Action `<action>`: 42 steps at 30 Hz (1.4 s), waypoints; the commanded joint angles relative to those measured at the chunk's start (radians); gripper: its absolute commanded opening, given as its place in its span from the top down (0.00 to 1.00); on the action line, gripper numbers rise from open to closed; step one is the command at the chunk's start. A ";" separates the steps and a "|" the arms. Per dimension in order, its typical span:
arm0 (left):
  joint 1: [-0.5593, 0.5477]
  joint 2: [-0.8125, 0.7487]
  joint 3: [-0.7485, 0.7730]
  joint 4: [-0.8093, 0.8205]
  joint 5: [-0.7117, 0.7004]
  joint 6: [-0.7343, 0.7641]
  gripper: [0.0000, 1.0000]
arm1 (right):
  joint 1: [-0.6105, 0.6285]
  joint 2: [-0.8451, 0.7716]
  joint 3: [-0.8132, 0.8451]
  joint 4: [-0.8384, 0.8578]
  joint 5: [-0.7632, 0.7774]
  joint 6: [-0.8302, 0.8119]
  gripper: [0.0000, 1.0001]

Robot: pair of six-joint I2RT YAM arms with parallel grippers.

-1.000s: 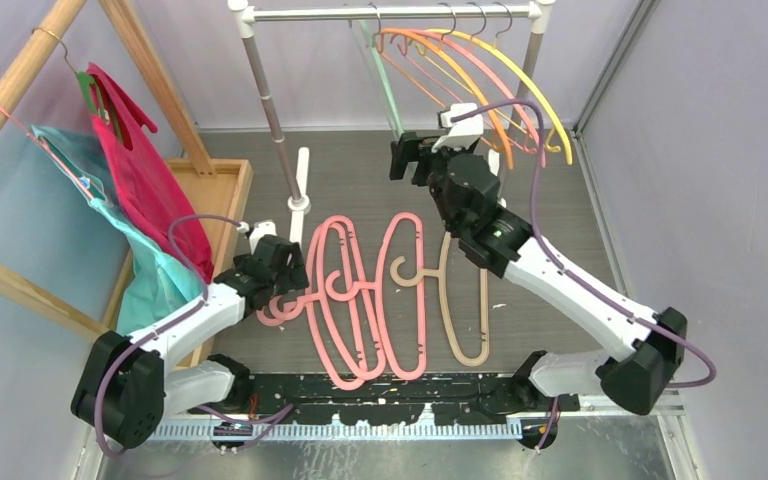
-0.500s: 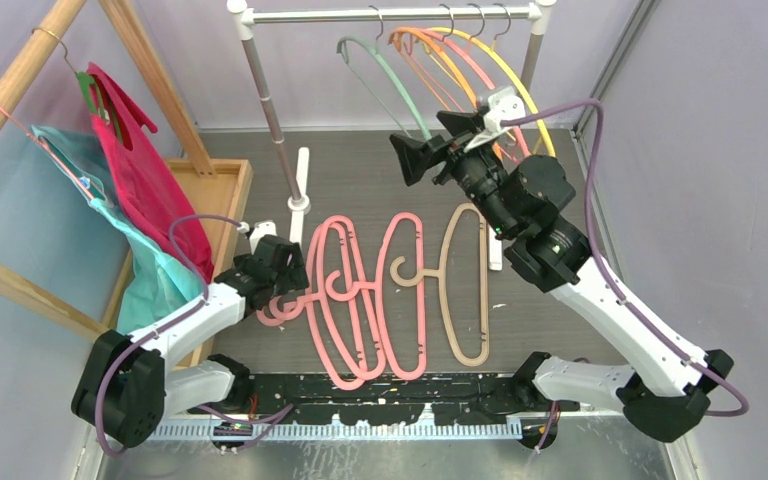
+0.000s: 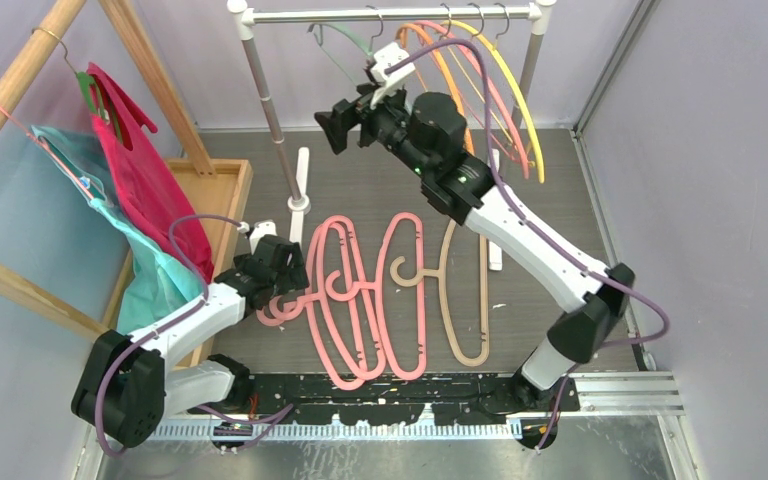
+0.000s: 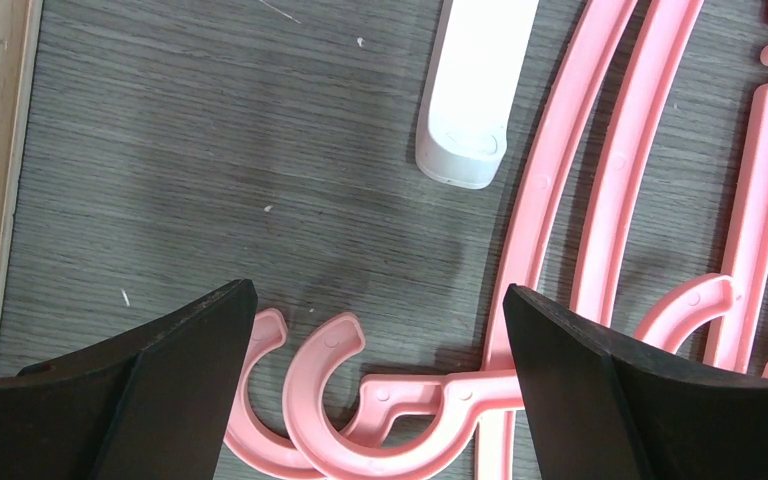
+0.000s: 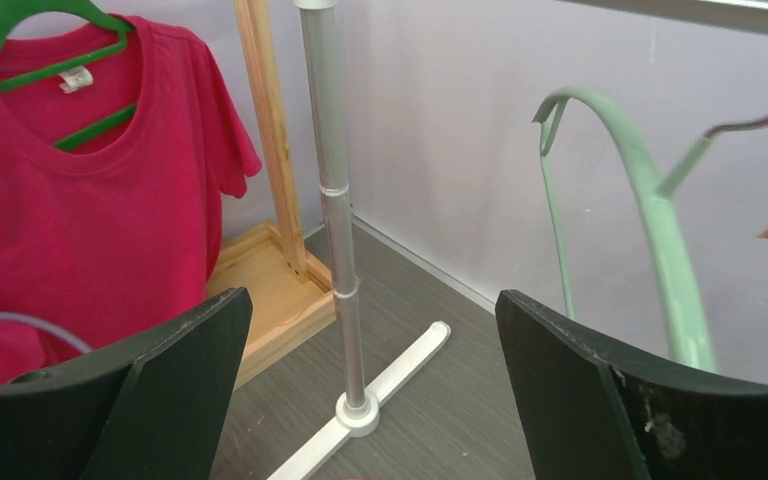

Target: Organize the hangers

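Thick pink hangers point(image 3: 365, 300) lie overlapped on the floor, and a beige hanger point(image 3: 465, 300) lies to their right. My left gripper point(image 3: 290, 268) is open and empty, low over two pink hooks point(image 4: 325, 400) at the pile's left end; it straddles them without touching. On the rack rail point(image 3: 390, 14) hang a grey-green hanger point(image 3: 345, 40), an orange one point(image 3: 442, 60), a thin pink one point(image 3: 495, 95) and a yellow one point(image 3: 516, 80). My right gripper point(image 3: 338, 122) is open and empty, raised just below the rail left of the grey-green hanger point(image 5: 650, 220).
The rack's left pole point(image 5: 335, 200) stands on a white foot point(image 4: 470, 90). At the left a wooden frame point(image 3: 20, 70) holds a red shirt point(image 5: 80, 230) on a green hanger and a teal cloth point(image 3: 130, 260). A wooden base tray point(image 3: 222, 190) lies below. Purple walls close in behind and right.
My right arm has swung up and left, from the right part of the rack to under its left part. The grey-green hanger has turned about its hook on the rail. The left arm has not moved.
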 commanded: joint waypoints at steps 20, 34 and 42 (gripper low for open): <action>-0.004 -0.006 0.011 0.051 0.002 0.011 0.02 | 0.007 0.249 0.135 0.489 0.022 0.005 0.01; -0.004 -0.012 0.007 0.052 0.012 0.014 0.02 | -0.001 0.285 0.159 0.607 0.376 -0.210 0.01; -0.004 -0.015 0.007 0.052 0.017 0.015 0.02 | -0.055 0.214 0.035 0.693 0.501 -0.270 0.01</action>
